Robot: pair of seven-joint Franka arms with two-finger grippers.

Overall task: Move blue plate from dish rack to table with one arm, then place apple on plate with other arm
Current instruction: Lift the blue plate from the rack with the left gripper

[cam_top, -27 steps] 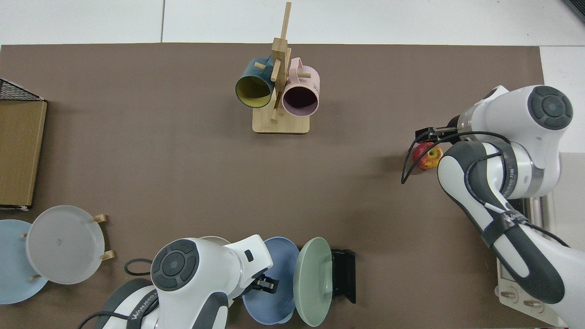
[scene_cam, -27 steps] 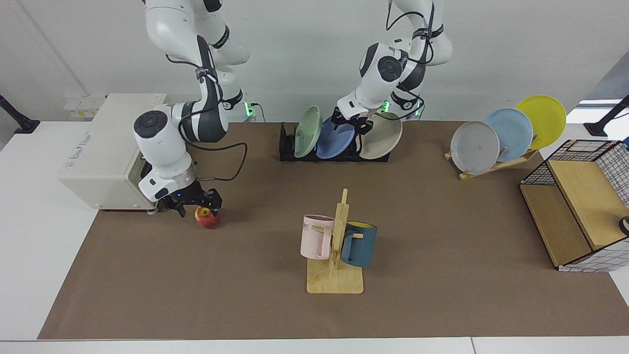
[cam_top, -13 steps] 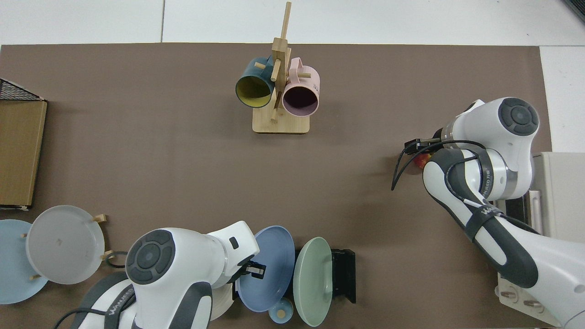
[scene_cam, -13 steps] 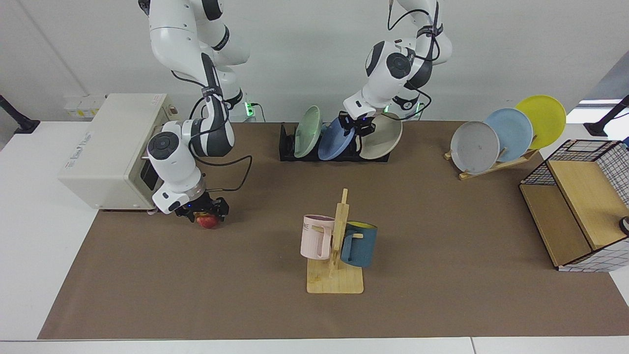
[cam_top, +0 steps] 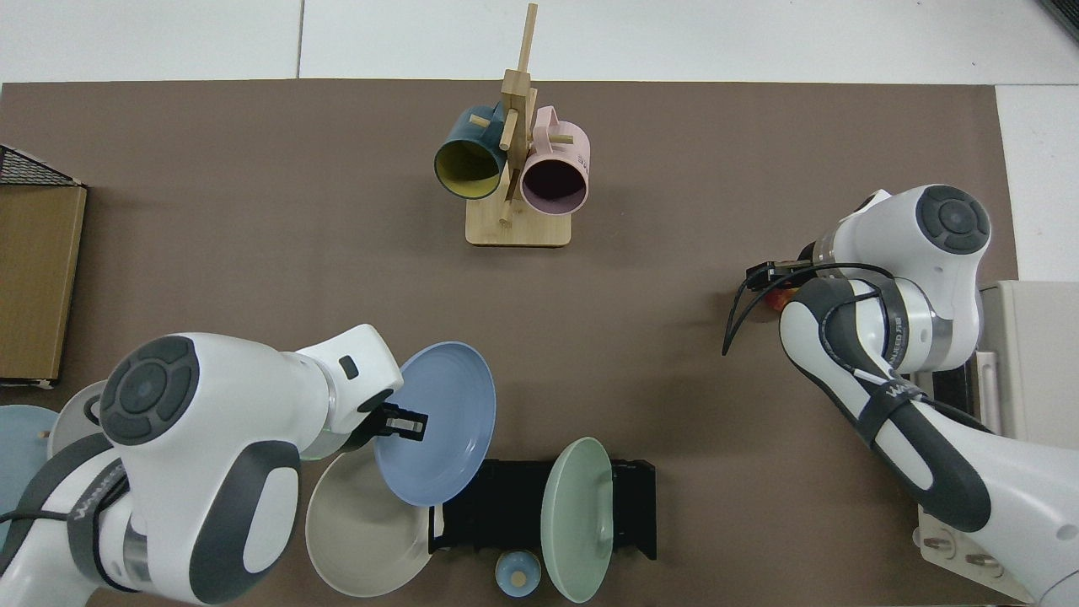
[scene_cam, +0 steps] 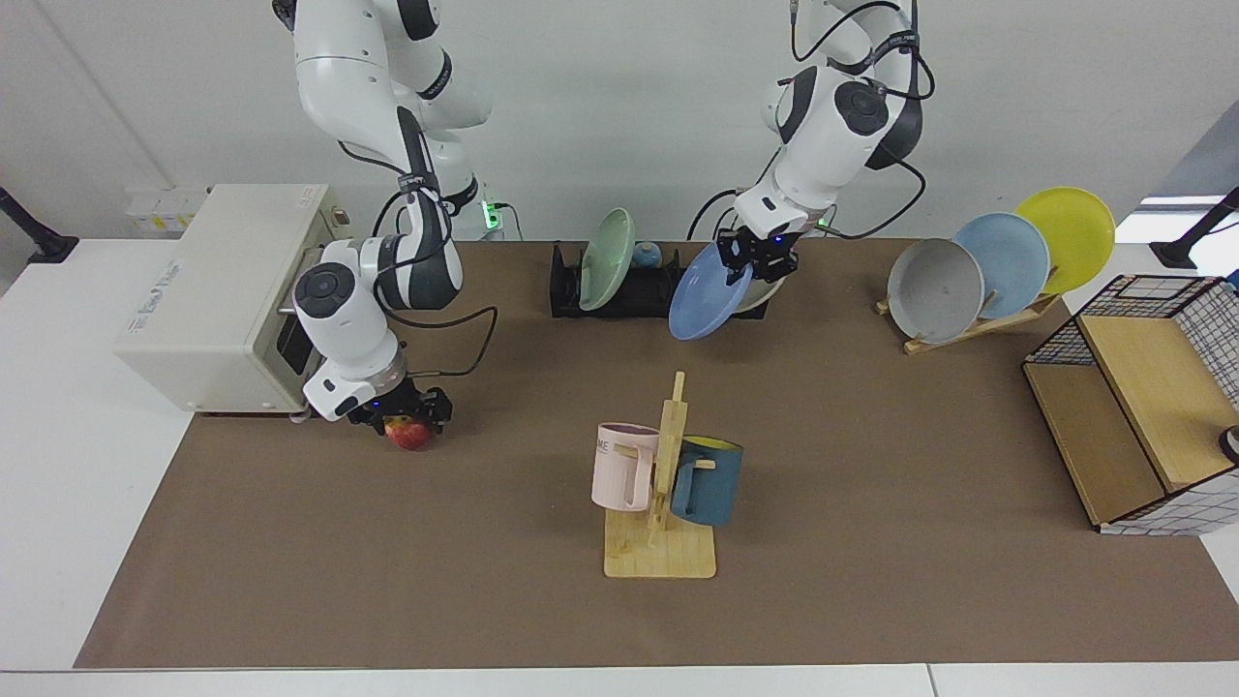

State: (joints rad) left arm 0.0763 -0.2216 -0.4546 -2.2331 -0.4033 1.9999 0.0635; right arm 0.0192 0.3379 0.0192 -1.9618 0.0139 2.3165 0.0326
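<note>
My left gripper (scene_cam: pixel 758 259) is shut on the rim of the blue plate (scene_cam: pixel 705 295), which hangs tilted in the air, clear of the black dish rack (scene_cam: pixel 639 290) and just in front of its right end. From above, the blue plate (cam_top: pixel 442 421) and left gripper (cam_top: pixel 405 423) are over the brown table (cam_top: pixel 253 211) beside the dish rack (cam_top: pixel 506 506). The apple (scene_cam: pixel 409 433) rests on the table (scene_cam: pixel 871 436) with my right gripper (scene_cam: pixel 407 411) lowered over it. In the top view the apple (cam_top: pixel 771 301) is mostly hidden under the right gripper (cam_top: pixel 771 274).
A green plate (scene_cam: pixel 607 258) and a beige plate (cam_top: pixel 362 539) remain at the rack. A mug stand (scene_cam: pixel 663 484) holds two mugs mid-table. A wooden rack of three plates (scene_cam: pixel 997 261), a wire basket (scene_cam: pixel 1133 416) and a white appliance (scene_cam: pixel 213 290) line the sides.
The left gripper lifted the blue plate out of the rack and carried it forward and sideways. The right gripper dropped down over the apple, then held still.
</note>
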